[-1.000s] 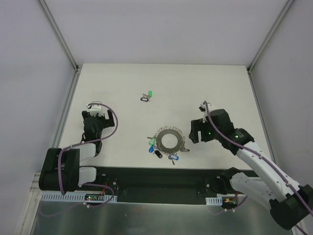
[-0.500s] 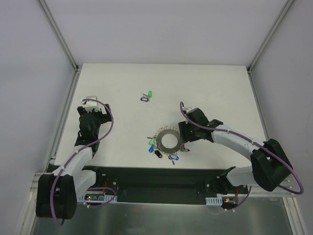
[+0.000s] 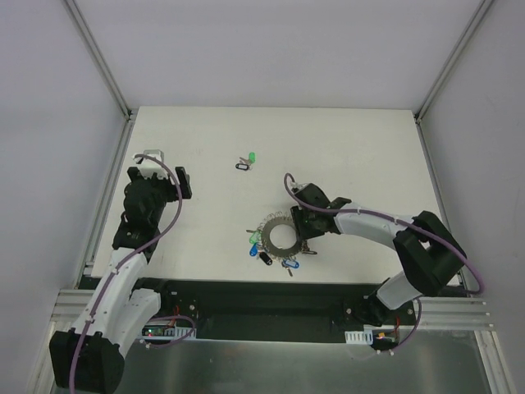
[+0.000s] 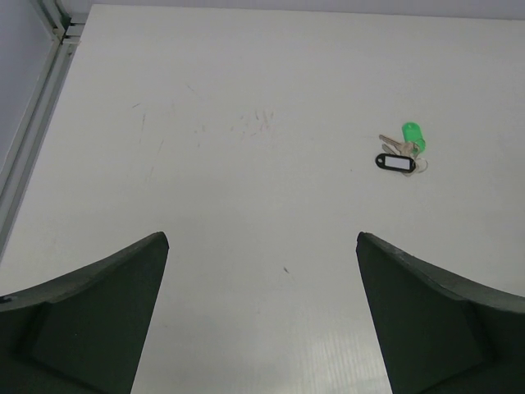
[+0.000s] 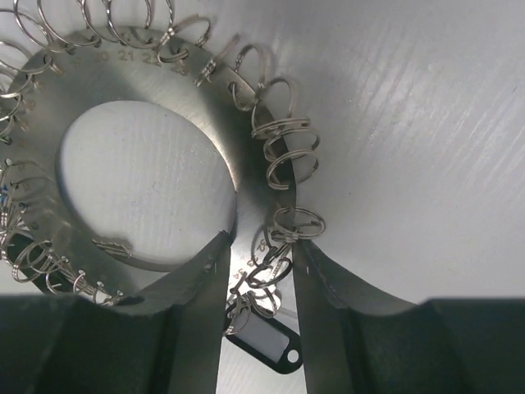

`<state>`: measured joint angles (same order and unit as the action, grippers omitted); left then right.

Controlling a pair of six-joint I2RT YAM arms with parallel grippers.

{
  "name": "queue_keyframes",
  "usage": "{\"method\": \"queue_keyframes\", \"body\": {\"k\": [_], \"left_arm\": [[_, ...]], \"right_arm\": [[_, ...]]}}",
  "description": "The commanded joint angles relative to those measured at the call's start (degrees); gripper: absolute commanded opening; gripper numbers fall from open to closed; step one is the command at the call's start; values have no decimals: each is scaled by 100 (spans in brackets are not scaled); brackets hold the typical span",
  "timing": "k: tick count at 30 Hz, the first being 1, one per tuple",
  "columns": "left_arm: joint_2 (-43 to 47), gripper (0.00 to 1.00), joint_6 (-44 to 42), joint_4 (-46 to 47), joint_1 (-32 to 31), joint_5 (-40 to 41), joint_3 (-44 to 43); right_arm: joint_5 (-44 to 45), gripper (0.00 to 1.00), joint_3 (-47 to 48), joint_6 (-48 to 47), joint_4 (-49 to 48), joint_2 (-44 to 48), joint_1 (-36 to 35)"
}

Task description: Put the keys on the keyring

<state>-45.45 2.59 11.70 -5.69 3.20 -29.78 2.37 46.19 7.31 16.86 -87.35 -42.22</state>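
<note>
Right gripper (image 5: pixel 258 246) straddles the keyring's (image 5: pixel 242 148) right rim, with wire loops (image 5: pixel 283 152) and a black tag (image 5: pixel 262 341) crowding between its fingers (image 5: pixel 197 312); whether it clamps, I cannot tell. Coloured keys (image 3: pixel 261 250) sit at the ring's near-left rim. Left gripper (image 4: pixel 262 246) gapes well left; a green key (image 4: pixel 411 133) lies beyond.

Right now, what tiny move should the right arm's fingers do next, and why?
Probably shut the right fingers on the keyring. They stand apart on either side of its rim and wire loops, so they don't grip it yet.

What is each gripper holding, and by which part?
Left gripper: open, nothing. Right gripper straddles the keyring at its rim, one finger in the hole, one outside; whether it is clamped cannot be told.
</note>
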Motion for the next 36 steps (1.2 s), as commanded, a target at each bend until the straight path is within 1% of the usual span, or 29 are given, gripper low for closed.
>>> {"method": "queue_keyframes", "body": {"k": [1, 4, 5, 9, 12, 15, 17, 18, 21, 22, 26, 28, 31, 36], "left_arm": [[431, 99, -83, -318, -265, -311, -107], [476, 99, -206, -335, -528, -504, -160], [493, 99, -206, -353, -581, -548, -186], [537, 99, -338, -362, -819, -733, -195], [564, 99, -338, -362, -924, -821, -195], [590, 99, -312, -379, -969, -944, -204], [590, 99, -277, -397, -986, -1014, -230], [599, 99, -277, -406, -1004, -1084, -230], [538, 99, -268, -449, -1021, -1216, -291], [520, 99, -85, -493, -1021, -1234, -344], [458, 99, -39, -573, -1039, -1322, -414], [449, 99, -30, -590, -1048, -1348, -432], [449, 99, -39, -599, -1048, -1366, -432], [441, 99, -101, -625, -1048, -1375, -423]], "right_arm": [[290, 38, 538, 166, -16, -220, -146], [290, 36, 811, 130, -34, -475, -243], [273, 35, 1038, 113, -43, -641, -261], [-43, 31, 1664, 69, -60, -1107, -296], [-175, 31, 2086, 69, -131, -1319, -305], [-1, 36, 2271, -28, 18, -1189, -305], [175, 38, 2201, -194, 211, -995, -313], [350, 39, 2044, -256, 273, -890, -296], [518, 40, 1640, -379, 475, -407, -217], [467, 40, 1290, -388, 476, -144, -191], [141, 39, 620, -547, 371, 270, -138], [-34, 39, 304, -547, 117, 394, -146], [-79, 39, 189, -651, -164, 421, -138], [-184, 36, 276, -915, -438, 53, -103]]}}
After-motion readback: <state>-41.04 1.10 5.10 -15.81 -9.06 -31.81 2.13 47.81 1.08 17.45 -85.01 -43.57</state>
